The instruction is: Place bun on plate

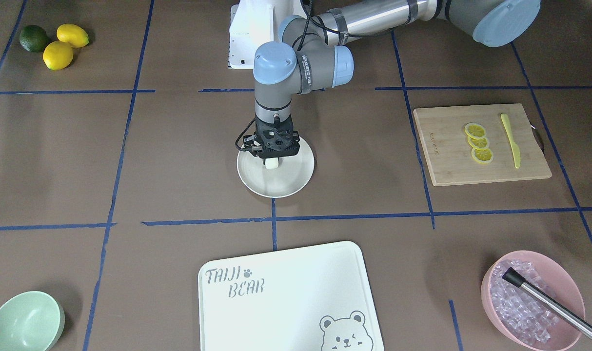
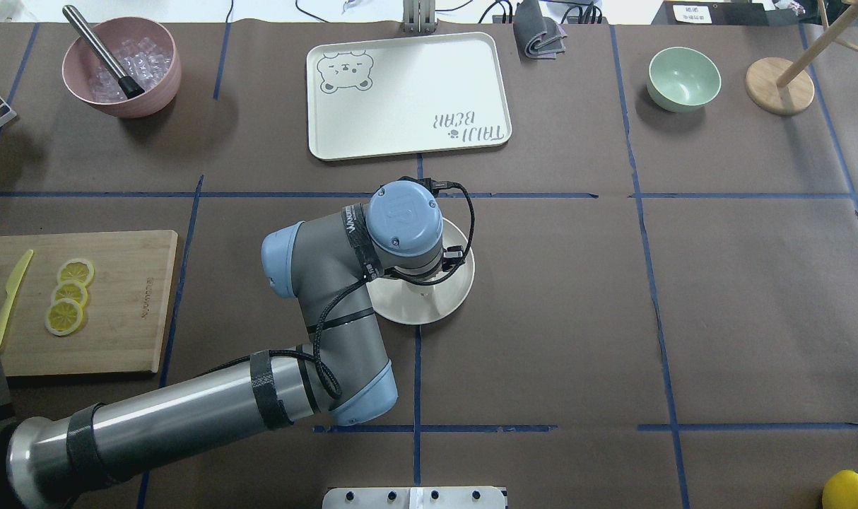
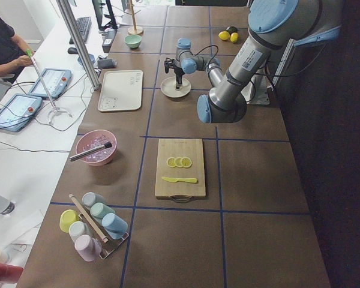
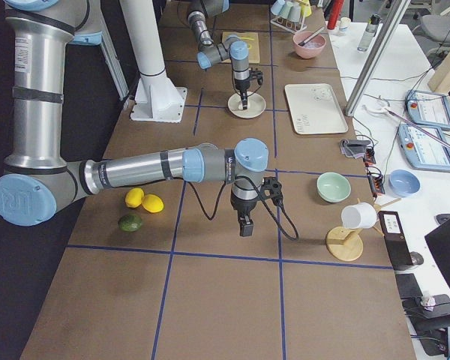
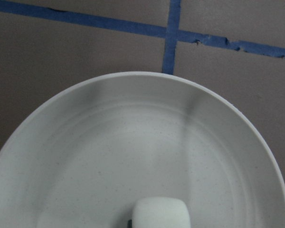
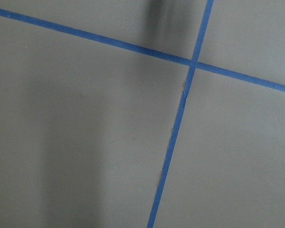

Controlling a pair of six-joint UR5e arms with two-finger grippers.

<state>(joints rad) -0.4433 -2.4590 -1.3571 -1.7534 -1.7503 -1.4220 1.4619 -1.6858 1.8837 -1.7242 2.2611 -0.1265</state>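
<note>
The cream-white plate [image 1: 276,183] lies at the table's middle, and it fills the left wrist view [image 5: 133,142]. My left gripper [image 1: 271,159] points straight down over the plate's far half, shut on the small white bun [image 1: 272,165]. The bun [image 5: 160,213] shows at the bottom edge of the left wrist view, low over the plate's inner surface; I cannot tell whether it touches. In the overhead view the wrist hides the bun and covers part of the plate [image 2: 429,305]. My right gripper [image 4: 245,225] hangs over bare table near the lemons; whether it is open or shut I cannot tell.
The bear-printed tray [image 1: 286,292] lies in front of the plate. A cutting board [image 1: 447,161] with lemon slices and a yellow knife sits on my left. A pink ice bowl [image 1: 491,292], a mint-green bowl [image 1: 25,321] and whole lemons [image 1: 58,54] occupy corners.
</note>
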